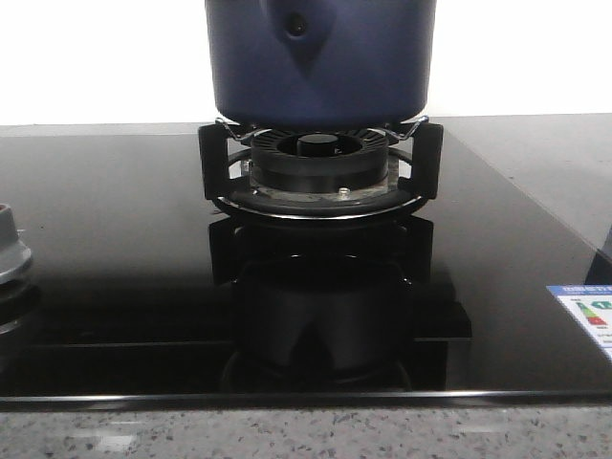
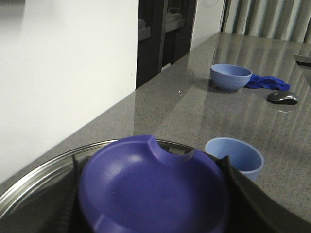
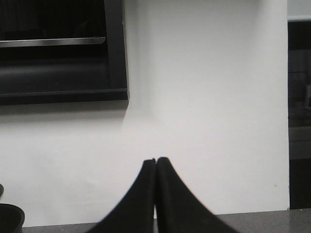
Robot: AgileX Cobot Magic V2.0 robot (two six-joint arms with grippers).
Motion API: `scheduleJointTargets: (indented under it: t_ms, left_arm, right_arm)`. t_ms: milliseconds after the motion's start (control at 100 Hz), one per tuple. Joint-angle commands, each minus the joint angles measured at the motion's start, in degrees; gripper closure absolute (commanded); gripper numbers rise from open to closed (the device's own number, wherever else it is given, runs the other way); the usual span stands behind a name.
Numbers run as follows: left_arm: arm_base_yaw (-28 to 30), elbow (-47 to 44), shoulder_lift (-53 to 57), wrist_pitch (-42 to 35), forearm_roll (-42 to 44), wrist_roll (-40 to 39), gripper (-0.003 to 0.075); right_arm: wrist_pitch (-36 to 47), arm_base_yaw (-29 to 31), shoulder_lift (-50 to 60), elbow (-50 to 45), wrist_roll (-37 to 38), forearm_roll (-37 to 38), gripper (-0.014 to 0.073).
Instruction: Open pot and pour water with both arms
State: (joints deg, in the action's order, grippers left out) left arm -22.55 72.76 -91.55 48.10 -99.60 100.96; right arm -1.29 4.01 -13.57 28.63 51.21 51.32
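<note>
Pot [image 1: 320, 62]: dark navy, matte, standing on the burner grate [image 1: 320, 158] at the far middle of the black glass stove top [image 1: 115, 268]. Its upper part is cut off by the frame. A triangular handle mount with a rivet faces the camera. The burner ring [image 1: 320, 153] sits directly beneath it.

Stove knob [image 1: 11, 251]: grey, at the left edge of the stove top, partly out of frame.

Energy label [image 1: 588, 311]: sticker at the right edge of the glass.

Counter [image 1: 306, 430]: speckled grey stone along the near edge.

Lid [image 2: 150, 187]: round, with a blue-purple knob at its centre and a steel rim [image 2: 43, 170] showing at the side. It fills the lower part of the left wrist view, and the left gripper [image 2: 153, 194] has a dark finger on each side of the knob, clamped on it.

Seen beyond the lid on the grey counter: a light blue cup [image 2: 235, 155] near it; farther off a blue bowl [image 2: 231, 76], a crumpled blue cloth [image 2: 266, 81] and a dark computer mouse [image 2: 283, 97].

Right gripper [image 3: 155, 162]: fingertips pressed together with nothing between them, facing a white wall [image 3: 204, 97] and a dark cabinet [image 3: 58, 48].
</note>
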Motion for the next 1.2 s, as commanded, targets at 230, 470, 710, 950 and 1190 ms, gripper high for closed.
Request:
scheduleJointTargets:
  t_ms: [230, 470, 710, 950, 1190]
  left_arm:
    - [-0.5, 2.4, -0.9, 2.1, -5.1, 0.2, 0.0468]
    - [-0.5, 2.4, -1.0, -1.0, -4.7, 2.8, 0.0468]
    - [-0.5, 2.4, -1.0, -0.5, -5.0, 2.8, 0.0469]
    - [-0.5, 2.4, -1.0, 0.6, -5.1, 2.8, 0.0469]
    - [-0.5, 2.4, -1.0, 0.7, -5.3, 2.8, 0.0469]
  right_arm:
    - [2.2, -0.2, -0.6, 1.3, 0.0, 0.2, 0.0662]
    - [2.2, -0.2, -0.6, 1.2, 0.0, 0.2, 0.0662]
    - [2.2, -0.2, -0.6, 1.1, 0.0, 0.1, 0.0662]
    - [2.2, -0.2, -0.6, 1.1, 0.0, 0.1, 0.0662]
    - [2.2, -0.2, -0.6, 1.1, 0.0, -0.4, 0.0662]
